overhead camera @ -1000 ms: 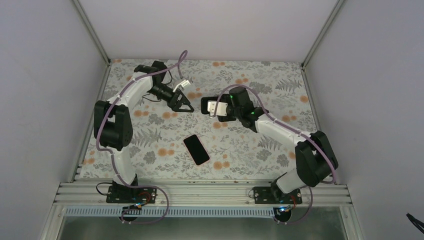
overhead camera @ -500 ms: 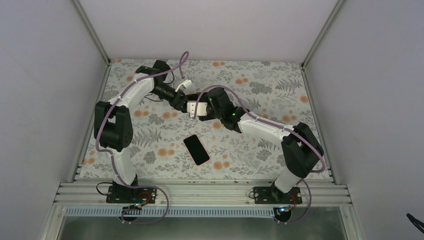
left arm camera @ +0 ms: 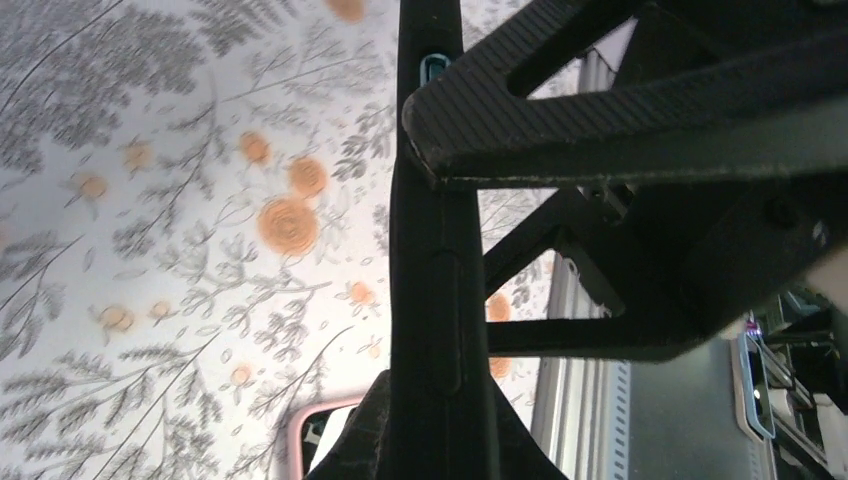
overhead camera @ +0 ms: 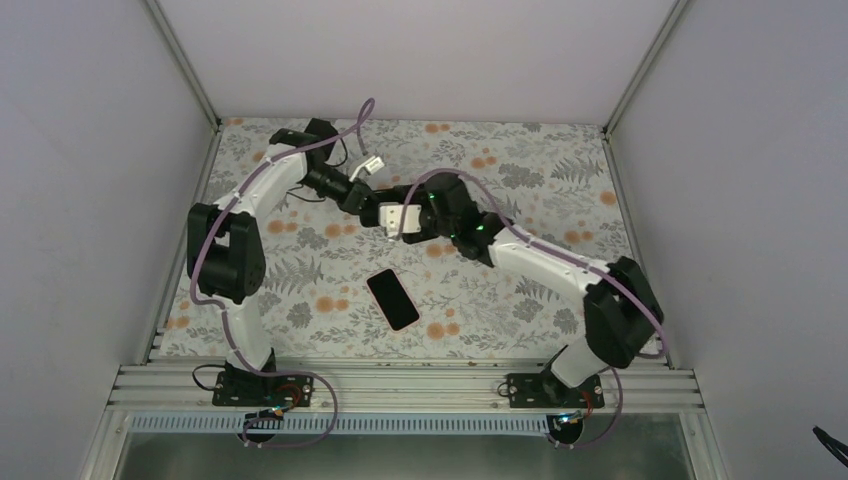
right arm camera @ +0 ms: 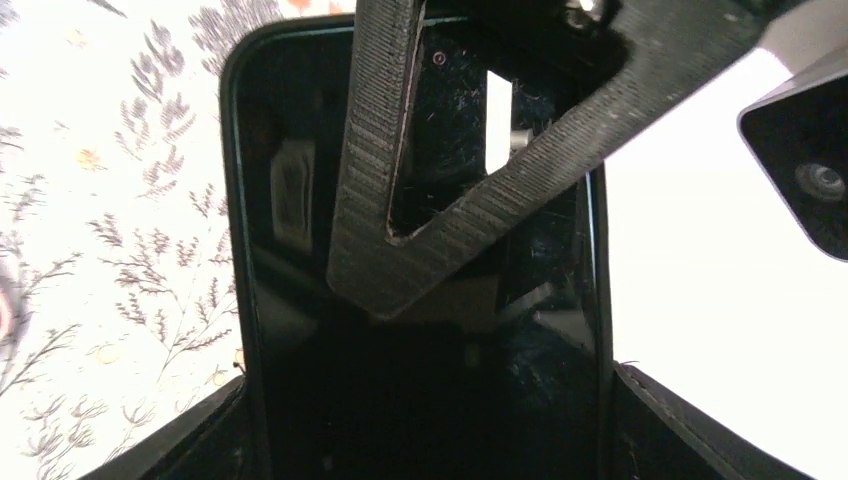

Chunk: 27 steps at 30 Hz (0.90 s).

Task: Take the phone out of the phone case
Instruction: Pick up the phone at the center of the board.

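Observation:
A black phone case (right arm camera: 420,350) hangs above the table, held between both grippers. Light shows through its camera cutout, and its inside looks empty. My right gripper (right arm camera: 428,378) is shut across the case's width, one finger on each long edge. In the left wrist view the case (left arm camera: 435,250) shows edge-on with its side buttons, and my left gripper (left arm camera: 437,400) is shut on that thin wall. From above, the left gripper (overhead camera: 368,205) and right gripper (overhead camera: 386,214) meet at the table's middle back. The phone (overhead camera: 392,298), with a dark screen and pink rim, lies flat on the table nearer the bases.
The floral tablecloth (overhead camera: 520,290) covers the table. White walls close the left, back and right sides. An aluminium rail (overhead camera: 400,385) runs along the near edge, and purple cables loop over both arms.
My right arm swung left and carried the case to the left gripper. The left gripper, open a second ago, has shut on the case's edge. The phone has not moved.

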Each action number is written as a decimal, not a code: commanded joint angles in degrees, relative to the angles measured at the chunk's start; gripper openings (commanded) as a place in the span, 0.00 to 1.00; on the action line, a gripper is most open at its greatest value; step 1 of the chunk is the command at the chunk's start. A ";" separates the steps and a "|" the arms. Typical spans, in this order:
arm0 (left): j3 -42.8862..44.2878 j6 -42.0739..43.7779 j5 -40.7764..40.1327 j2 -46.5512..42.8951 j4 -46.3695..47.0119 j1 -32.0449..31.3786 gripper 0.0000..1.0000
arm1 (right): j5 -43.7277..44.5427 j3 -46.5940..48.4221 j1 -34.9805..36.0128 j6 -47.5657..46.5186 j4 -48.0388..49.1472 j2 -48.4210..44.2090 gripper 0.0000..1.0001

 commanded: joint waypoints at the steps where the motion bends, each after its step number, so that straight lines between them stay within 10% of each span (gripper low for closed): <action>1: 3.93 11.03 -4.64 -4.95 -6.68 0.63 0.02 | -10.84 0.94 -11.44 4.24 -9.70 -8.16 0.72; 10: -1.22 15.31 -22.67 -18.53 -1.47 -5.73 0.02 | -40.56 10.22 -21.39 -1.64 -37.96 -4.78 0.71; 27: -12.50 11.66 -28.20 -26.06 8.04 -10.32 0.02 | -55.10 21.69 -23.31 4.75 -41.43 3.70 0.64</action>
